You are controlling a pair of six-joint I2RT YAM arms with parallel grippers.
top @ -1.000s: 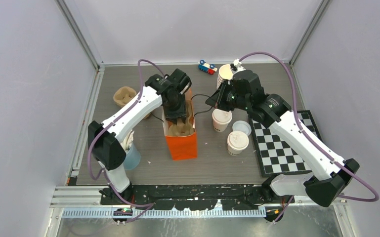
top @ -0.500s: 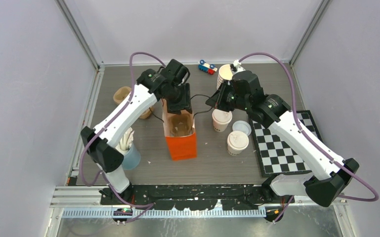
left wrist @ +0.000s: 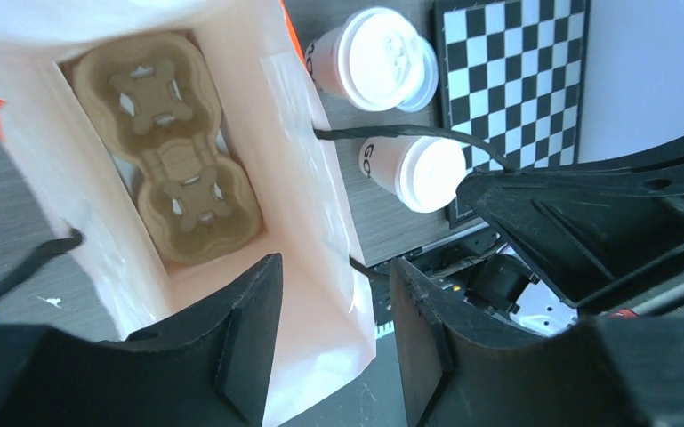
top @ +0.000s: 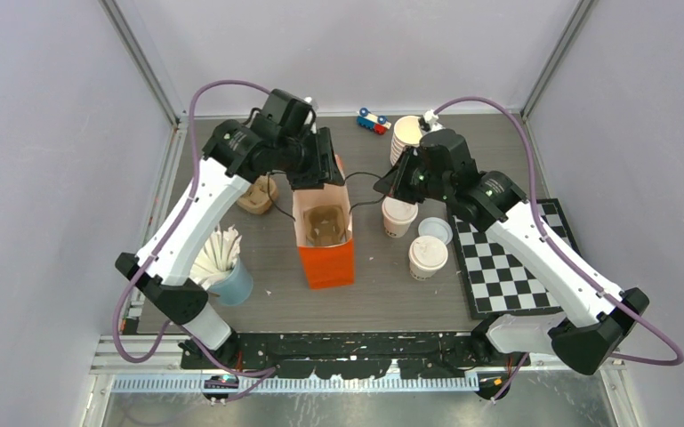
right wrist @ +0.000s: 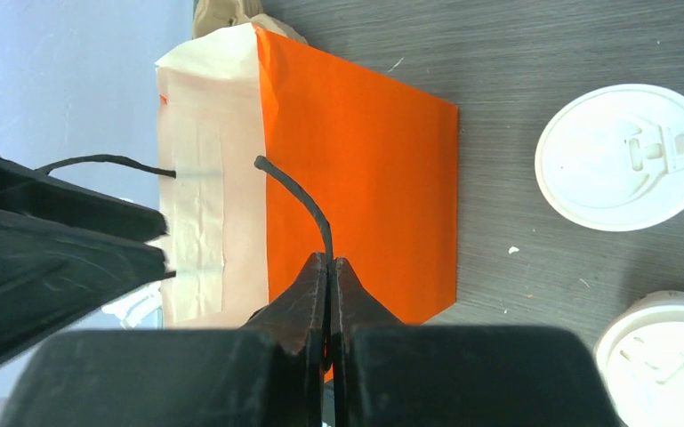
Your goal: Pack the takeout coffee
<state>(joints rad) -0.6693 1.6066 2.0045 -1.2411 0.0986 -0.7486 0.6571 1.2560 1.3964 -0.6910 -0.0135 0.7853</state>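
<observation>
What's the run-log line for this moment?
left fingers: open, above orange bag | right fingers: shut on bag handle | cup carrier: inside bag | two lidded cups: on table beside bag, unpacked

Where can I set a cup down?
Bare table runs along the near edge in front of the orange bag, between blue cup and chessboard. Crowded right of the bag: two lidded cups, a loose lid, the right gripper on the handle.

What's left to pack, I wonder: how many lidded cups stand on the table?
2. One cup stands just right of the bag; the other nearer, by the checkerboard. Inside the bag only a tray shows; none seems hidden.
</observation>
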